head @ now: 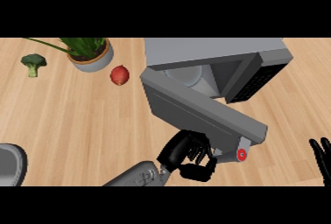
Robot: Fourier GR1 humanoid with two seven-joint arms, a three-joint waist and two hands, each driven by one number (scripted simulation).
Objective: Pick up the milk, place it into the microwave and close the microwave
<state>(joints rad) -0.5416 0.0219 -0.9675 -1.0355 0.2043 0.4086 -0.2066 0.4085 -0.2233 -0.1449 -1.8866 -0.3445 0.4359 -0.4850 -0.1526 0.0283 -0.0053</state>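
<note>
At far left we note a grey round object (pixel 12 164) at the edge, a broccoli floret (pixel 33 63), a potted plant (pixel 89 53) and a red fruit (pixel 119 75) on the wooden counter (pixel 77 118). At centre, the left hand (pixel 187 153) has its fingers curled round the milk (pixel 236 154), a grey carton with a red cap, held just below the open door (pixel 200 109) of the microwave (pixel 220 57). At the right edge, the right hand (pixel 321 157) rests with fingers straight and upright.

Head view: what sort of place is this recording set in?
Most likely a kitchen counter: a wooden top carrying a microwave with its door open, a piece of broccoli and a potted plant.
</note>
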